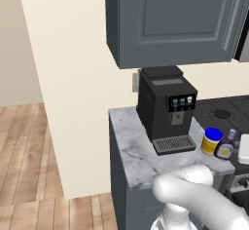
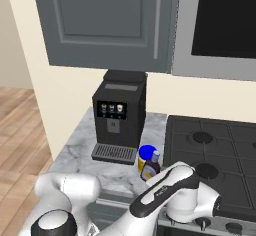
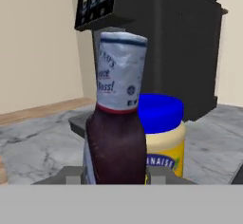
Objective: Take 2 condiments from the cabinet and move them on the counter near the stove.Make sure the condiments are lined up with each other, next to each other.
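The dark brown bottle (image 3: 116, 137) with its pale wrapped neck stands upright right in front of the hand camera. My gripper (image 3: 116, 174) is shut on its lower body. Just behind it, close beside it, sits the yellow jar with the blue lid (image 3: 161, 128). From the base, the jar (image 1: 211, 141) and the bottle (image 1: 225, 147) stand side by side on the narrow marble counter (image 1: 129, 148), at its edge by the black stove (image 1: 226, 111). The jar (image 2: 145, 156) and the bottle (image 2: 152, 166) sit just ahead of my wrist. The grey cabinet (image 1: 170, 19) above has its door shut.
A black coffee machine (image 1: 167, 106) takes up the middle of the counter, its drip tray (image 1: 174, 144) just left of the jar. A cream wall (image 1: 73, 78) bounds the counter's left. A microwave (image 2: 220, 20) hangs over the stove (image 2: 215, 150).
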Controlling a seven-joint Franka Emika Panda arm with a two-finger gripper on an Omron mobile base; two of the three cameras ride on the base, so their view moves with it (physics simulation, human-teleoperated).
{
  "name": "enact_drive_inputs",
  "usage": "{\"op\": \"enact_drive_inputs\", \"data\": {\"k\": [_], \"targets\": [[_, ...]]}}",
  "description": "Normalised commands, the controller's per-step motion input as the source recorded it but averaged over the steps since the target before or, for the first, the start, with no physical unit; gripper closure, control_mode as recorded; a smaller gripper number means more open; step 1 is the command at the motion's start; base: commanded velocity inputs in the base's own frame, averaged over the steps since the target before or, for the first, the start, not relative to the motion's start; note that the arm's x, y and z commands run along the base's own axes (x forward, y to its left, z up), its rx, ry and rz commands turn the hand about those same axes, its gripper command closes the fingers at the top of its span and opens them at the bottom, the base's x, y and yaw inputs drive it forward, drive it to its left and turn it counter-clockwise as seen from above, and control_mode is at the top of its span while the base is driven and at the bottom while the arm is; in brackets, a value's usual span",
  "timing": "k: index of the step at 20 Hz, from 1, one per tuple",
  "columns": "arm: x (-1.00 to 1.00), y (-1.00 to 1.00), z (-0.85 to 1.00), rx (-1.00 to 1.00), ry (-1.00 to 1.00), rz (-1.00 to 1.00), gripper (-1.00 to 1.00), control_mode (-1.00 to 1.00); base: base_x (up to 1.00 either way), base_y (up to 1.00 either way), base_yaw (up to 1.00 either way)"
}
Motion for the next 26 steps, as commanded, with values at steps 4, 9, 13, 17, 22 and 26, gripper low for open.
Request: {"op": "enact_drive_inputs", "data": {"k": [4, 9, 13, 17, 22, 26], "targets": [[0.0, -0.04, -0.34, 0.0, 0.0, 0.1, 1.0, -1.0, 0.0, 0.0, 0.0], [0.0, 0.0, -0.27, 0.0, 0.0, 0.07, 1.0, -1.0, 0.0, 0.0, 0.0], [0.0, 0.0, -0.14, 0.0, 0.0, 0.02, 1.0, -1.0, 0.0, 0.0, 0.0], [0.0, 0.0, -0.09, 0.01, 0.0, 0.0, 1.0, -1.0, 0.0, 0.0, 0.0], [0.0, 0.02, -0.1, 0.0, 0.0, 0.0, 1.0, -1.0, 0.0, 0.0, 0.0], [0.02, 0.11, -0.09, 0.0, 0.0, -0.02, 1.0, -1.0, 0.0, 0.0, 0.0]]}}
